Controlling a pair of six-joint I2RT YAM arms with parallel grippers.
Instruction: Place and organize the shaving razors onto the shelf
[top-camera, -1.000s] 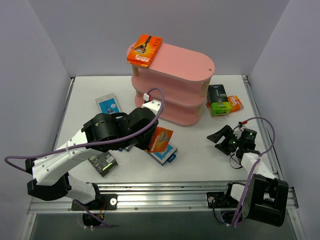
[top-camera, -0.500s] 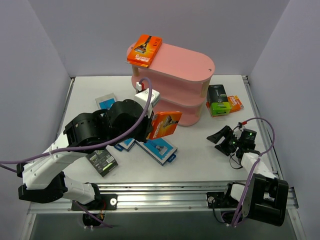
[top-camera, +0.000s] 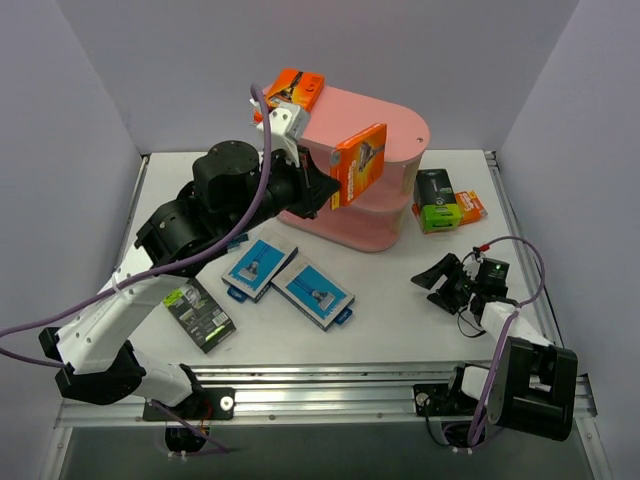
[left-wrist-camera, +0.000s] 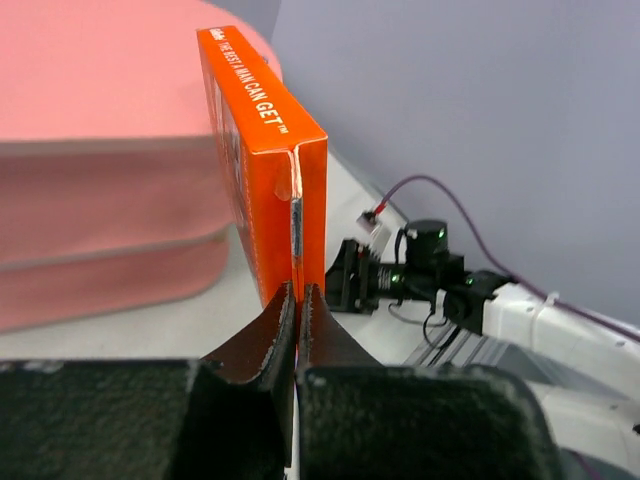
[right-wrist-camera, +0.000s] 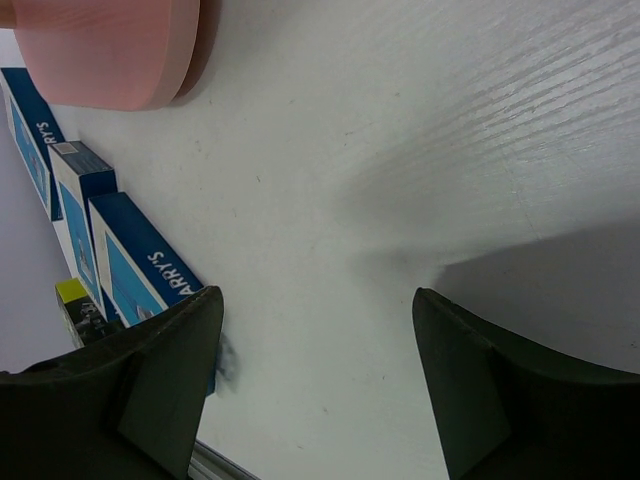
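White desk (top-camera: 400, 320), pink shelf (top-camera: 375, 125) at the back. Left hand (top-camera: 322, 190) clenched on an orange razor pack (top-camera: 360, 163) up by the shelf's top board. Right hand (top-camera: 443, 278) released, down right of the shelf.

Left gripper (left-wrist-camera: 297, 300) pinched tight on the bottom seam of an orange razor pack (left-wrist-camera: 265, 170), held upright and edge-on. Pink shelf (left-wrist-camera: 100, 120) blurred behind on the left. Right arm (left-wrist-camera: 440, 280) with purple cable (left-wrist-camera: 470, 215) on the table (left-wrist-camera: 190, 320) beyond.

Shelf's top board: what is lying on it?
One orange pack lies far left on the top board. The left gripper holds a second orange pack upright, covering part of the near edge.
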